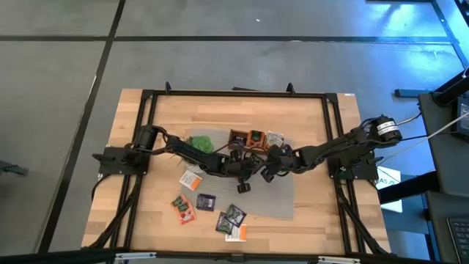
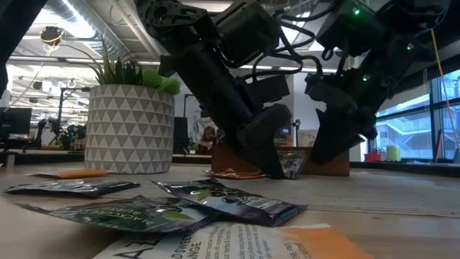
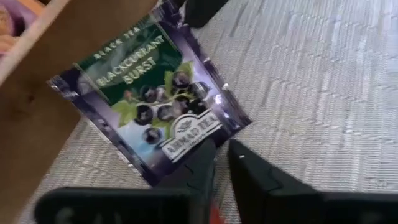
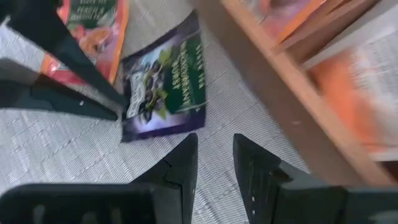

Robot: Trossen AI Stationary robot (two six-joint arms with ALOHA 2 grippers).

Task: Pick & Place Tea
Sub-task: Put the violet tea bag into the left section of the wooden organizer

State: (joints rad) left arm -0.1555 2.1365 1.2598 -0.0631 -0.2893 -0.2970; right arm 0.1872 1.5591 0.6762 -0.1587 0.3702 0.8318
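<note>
A dark purple blackcurrant tea sachet (image 3: 152, 106) lies on the grey mat (image 3: 311, 93), right beside the wooden box's wall (image 3: 31, 118). My left gripper (image 3: 221, 149) slants down at the sachet's logo end, with a narrow gap between its fingers. It also shows in the right wrist view, my left gripper (image 4: 120, 109) with its tips at that same edge. My right gripper (image 4: 214, 140) hovers open over the mat close by, between the sachet (image 4: 165, 81) and the box (image 4: 280, 81), with nothing between its fingers. An orange-red sachet (image 4: 93, 25) lies behind the left fingers. My left gripper has one fingertip (image 3: 202, 152) over the sachet's logo edge (image 3: 186, 134), coming slanting down from the side away from the box. The sachet shows face-on and does not sit between the fingers. Whether the fingertip touches it, I cannot tell.
The box (image 1: 248, 138) stands at the table's middle toward the far edge and holds orange sachets (image 4: 348, 81). To its left is a green plant in a patterned pot (image 2: 129, 126). Several loose sachets (image 1: 209, 205) lie at the near left. Both arms crowd the middle.
</note>
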